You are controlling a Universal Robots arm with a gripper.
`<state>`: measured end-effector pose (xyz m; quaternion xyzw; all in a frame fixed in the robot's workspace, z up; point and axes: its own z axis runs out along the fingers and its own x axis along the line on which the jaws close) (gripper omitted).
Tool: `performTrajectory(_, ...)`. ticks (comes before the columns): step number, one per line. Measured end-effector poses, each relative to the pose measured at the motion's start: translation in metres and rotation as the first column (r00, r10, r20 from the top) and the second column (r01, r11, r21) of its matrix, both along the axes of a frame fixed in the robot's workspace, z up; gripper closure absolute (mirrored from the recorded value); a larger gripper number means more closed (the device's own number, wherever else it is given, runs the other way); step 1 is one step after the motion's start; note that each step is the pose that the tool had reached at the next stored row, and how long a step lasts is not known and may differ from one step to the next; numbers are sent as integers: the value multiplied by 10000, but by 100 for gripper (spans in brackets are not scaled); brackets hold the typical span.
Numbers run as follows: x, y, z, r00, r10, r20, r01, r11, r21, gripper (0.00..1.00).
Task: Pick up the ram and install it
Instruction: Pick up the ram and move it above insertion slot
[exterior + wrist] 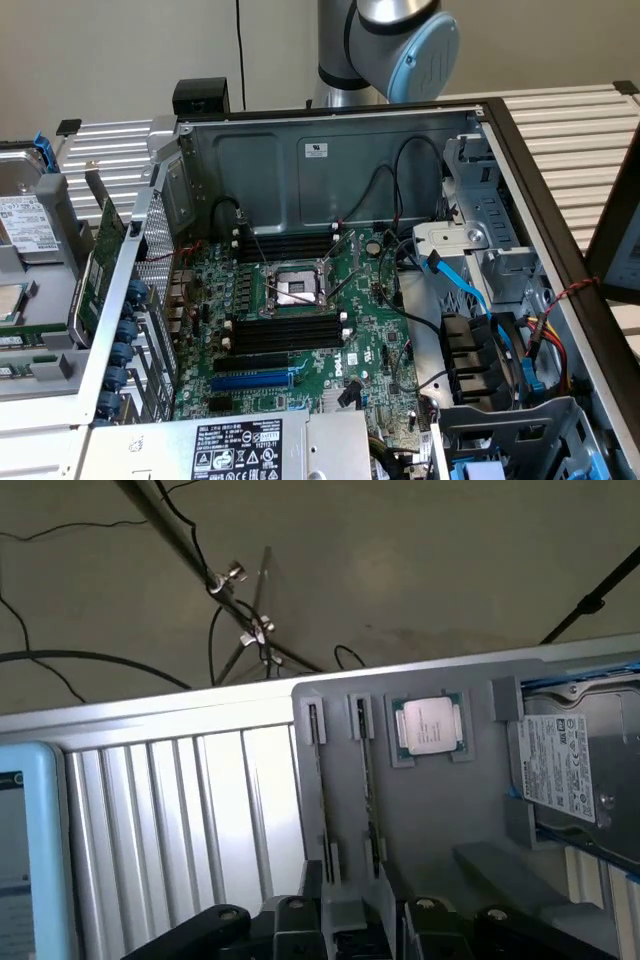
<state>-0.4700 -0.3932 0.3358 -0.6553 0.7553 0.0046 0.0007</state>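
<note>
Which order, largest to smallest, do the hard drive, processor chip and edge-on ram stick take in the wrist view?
1. hard drive, though partly cut off.
2. processor chip.
3. ram stick, longer than the chip but thin; close call.

The arm point(385, 45) is a silver-grey tube joint with a round light-blue cap; the gripper point(350, 935) has black links with round silver pins.

Soft, even light fills the exterior view, with a faint sheen on the case point(300, 160) wall and shadow in its lower corners. The wrist view is dimmer: a murky floor point(420, 570), pale bench point(180, 810) slats, mild glare on the chip point(429, 725).
</note>
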Motion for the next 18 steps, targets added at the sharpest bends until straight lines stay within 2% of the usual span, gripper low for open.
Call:
performTrajectory(6,13,0,-110,10000,49,1,-49,10000,-20,64)
performTrajectory(9,15,-1,-158,10000,63,0,-63,10000,-54,64)
performTrajectory(12,11,0,-174,9999,150,6,-150,9997,-167,64)
performTrajectory(15,-2,0,-186,9996,263,57,-262,9993,-271,64)
performTrajectory(18,-13,0,-208,9992,393,115,-389,9988,-310,64)
